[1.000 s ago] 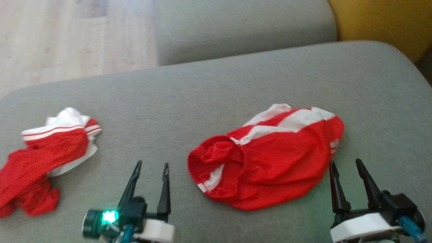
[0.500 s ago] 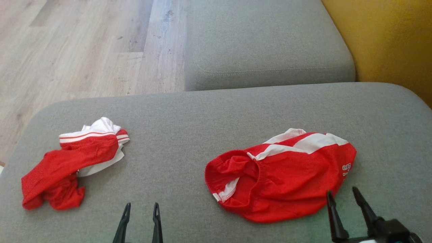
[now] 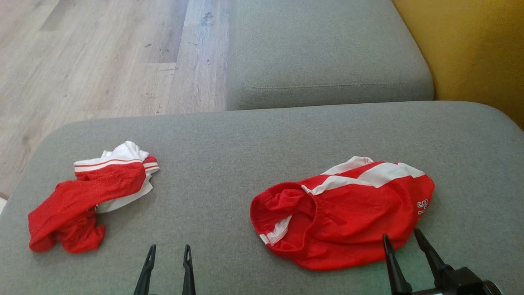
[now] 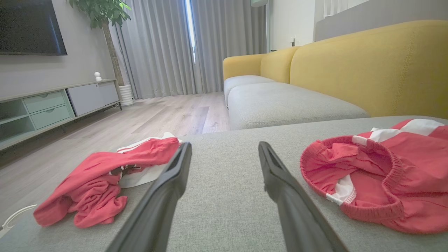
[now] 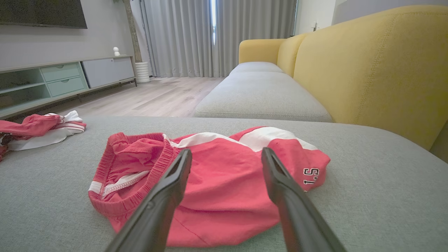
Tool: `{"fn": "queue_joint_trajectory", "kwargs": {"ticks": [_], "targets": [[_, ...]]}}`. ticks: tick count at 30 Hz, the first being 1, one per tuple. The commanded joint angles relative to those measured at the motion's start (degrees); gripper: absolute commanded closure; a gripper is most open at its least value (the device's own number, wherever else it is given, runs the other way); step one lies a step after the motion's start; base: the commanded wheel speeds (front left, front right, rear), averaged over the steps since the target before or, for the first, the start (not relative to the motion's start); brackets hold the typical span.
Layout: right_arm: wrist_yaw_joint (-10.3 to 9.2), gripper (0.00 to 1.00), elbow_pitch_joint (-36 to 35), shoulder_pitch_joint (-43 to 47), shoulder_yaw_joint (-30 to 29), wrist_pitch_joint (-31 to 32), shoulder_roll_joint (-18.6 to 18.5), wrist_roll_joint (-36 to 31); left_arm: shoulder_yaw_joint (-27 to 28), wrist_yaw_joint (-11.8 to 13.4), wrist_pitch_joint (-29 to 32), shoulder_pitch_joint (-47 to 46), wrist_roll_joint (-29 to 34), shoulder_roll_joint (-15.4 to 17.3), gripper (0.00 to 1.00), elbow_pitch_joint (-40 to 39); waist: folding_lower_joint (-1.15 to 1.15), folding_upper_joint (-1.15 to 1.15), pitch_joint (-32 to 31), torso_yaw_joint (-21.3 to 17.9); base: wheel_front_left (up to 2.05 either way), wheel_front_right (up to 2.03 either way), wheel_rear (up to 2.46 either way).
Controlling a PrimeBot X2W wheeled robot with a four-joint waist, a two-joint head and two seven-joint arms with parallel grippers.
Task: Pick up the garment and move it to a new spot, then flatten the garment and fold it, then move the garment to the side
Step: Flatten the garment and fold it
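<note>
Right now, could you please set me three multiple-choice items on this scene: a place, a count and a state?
1. Where do the lettered shorts lie?
A. On a table
B. On the grey cushion, ahead of the right gripper
C. In a basket
2. How many red garments are on it?
A. One
B. Two
C. Three
3. On the left gripper and right gripper, how do the jaws stand?
A. Open, empty
B. Shut on cloth
C. One open, one shut
Key: 1 B, grey fabric lies under them; 2 B, shorts plus a crumpled garment at left; 3 A, each pair gapes, nothing between.
</note>
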Motion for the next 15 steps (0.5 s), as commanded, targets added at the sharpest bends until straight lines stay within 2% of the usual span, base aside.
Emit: {"fn": "queue_joint_trajectory", "kwargs": {"ticks": [1, 15], "targets": [[-0.04, 0.00, -2.2, -1.7, 1.6, -0.6, -0.5, 0.1, 2.1, -0.2, -0.3, -2.1, 0.3, -0.9, 0.00, -1.9, 0.00, 0.00, 0.0, 0.2, 0.00, 0.00, 0.00], [-0.04, 0.00, -1.9, -2.4, 2.4, -0.6, -0.5, 0.1, 2.1, -0.6, -0.3, -2.2, 0.9, -1.3, 0.00, -1.2, 0.00, 0.00, 0.3, -0.3, 0.00, 0.00, 0.00]]}}
